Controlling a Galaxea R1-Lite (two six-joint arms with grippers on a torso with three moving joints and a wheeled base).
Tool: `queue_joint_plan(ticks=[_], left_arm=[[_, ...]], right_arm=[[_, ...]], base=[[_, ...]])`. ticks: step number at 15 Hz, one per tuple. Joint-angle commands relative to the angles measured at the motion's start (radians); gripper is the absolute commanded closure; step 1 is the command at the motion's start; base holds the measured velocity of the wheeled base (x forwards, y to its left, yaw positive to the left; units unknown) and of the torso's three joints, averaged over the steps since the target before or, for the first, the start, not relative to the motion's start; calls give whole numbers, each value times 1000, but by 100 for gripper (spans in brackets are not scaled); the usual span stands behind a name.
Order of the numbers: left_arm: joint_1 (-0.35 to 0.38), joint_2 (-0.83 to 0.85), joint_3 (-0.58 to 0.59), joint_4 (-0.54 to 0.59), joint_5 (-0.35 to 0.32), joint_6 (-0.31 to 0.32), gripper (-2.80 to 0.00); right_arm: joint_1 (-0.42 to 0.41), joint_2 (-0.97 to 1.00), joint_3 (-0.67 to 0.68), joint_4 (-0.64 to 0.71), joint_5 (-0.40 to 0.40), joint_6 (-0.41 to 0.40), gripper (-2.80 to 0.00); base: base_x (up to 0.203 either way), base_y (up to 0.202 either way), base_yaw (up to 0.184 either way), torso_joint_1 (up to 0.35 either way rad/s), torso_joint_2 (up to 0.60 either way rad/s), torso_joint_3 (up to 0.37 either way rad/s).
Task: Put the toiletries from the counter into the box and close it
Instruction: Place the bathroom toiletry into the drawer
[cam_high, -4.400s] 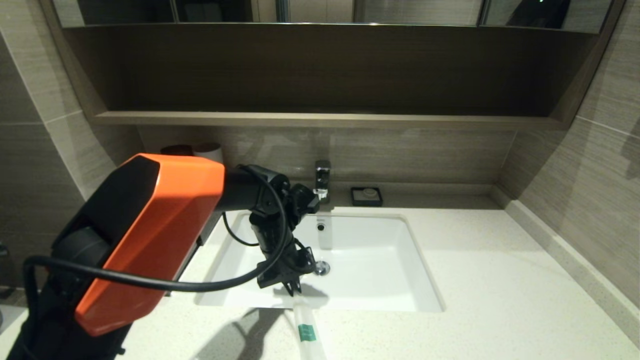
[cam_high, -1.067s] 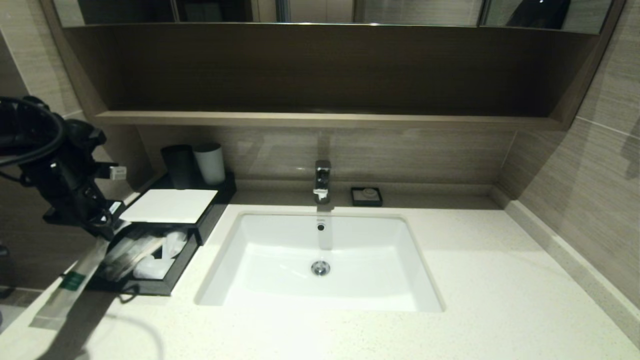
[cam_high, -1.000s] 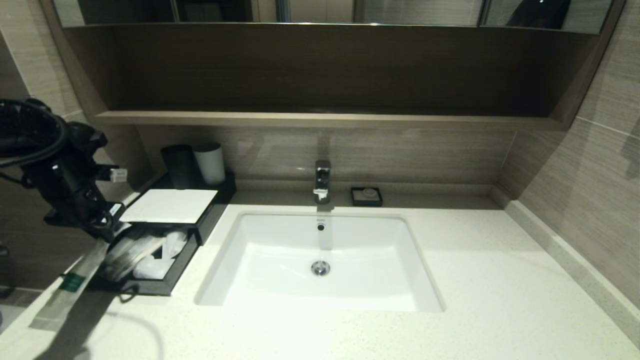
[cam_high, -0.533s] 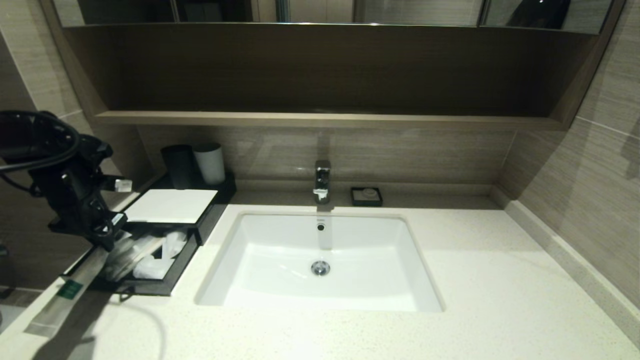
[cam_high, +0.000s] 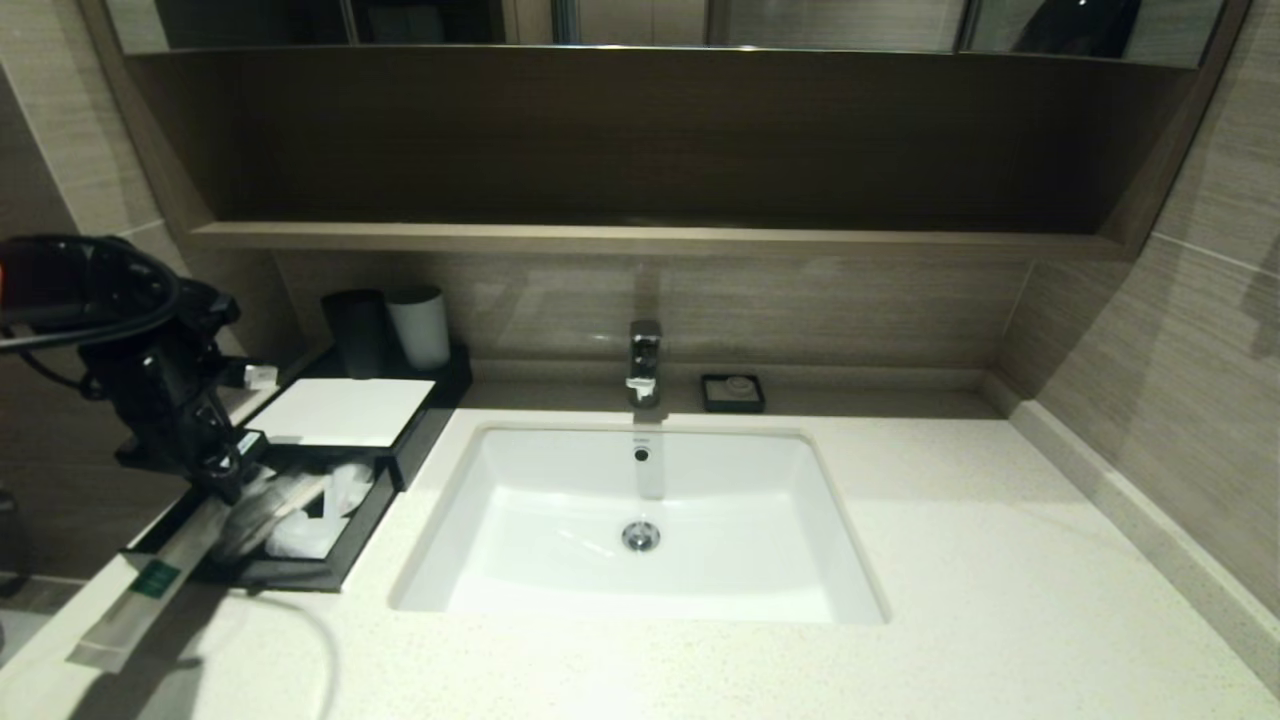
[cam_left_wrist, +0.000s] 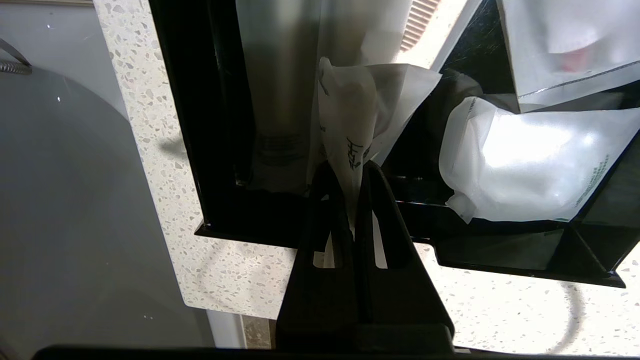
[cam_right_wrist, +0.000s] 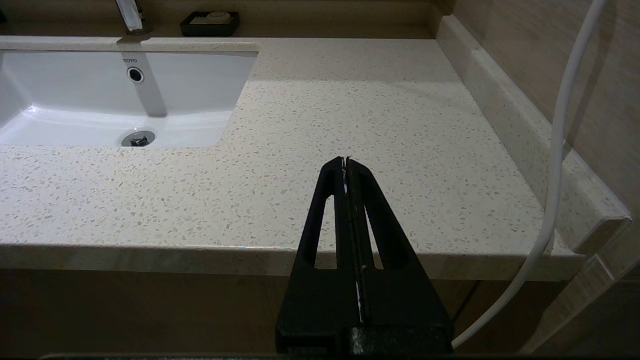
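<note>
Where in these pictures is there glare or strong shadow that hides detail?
Head view: the sink basin is washed out; shadow darkens the drawer of the box. Left wrist view: glare whitens a white packet beside the left claw, shut on a wrapped stick.

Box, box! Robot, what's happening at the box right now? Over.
Left gripper shut on wrapped stick, over the open drawer of the box. Stick's tail overhangs the counter. Right gripper shut, parked.

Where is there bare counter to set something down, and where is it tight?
Free: the counter right of the sink, out to the wall kerb, and the front strip before the sink. Crowded: the left end, where the left gripper pinches a wrapped stick over the box, its open drawer already holding packets. The right gripper is parked off the counter's front edge.
</note>
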Motion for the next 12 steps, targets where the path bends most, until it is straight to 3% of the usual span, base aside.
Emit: queue_joint_plan(ticks=[1,12], left_arm=[[-6,3,1,10,1,2,0],[-27,8,1,84,1,9,0]], right_arm=[[0,0,2,0,0,0,0],[0,0,2,0,0,0,0]], base=[[0,0,0,0,0,0],[0,0,0,0,0,0]])
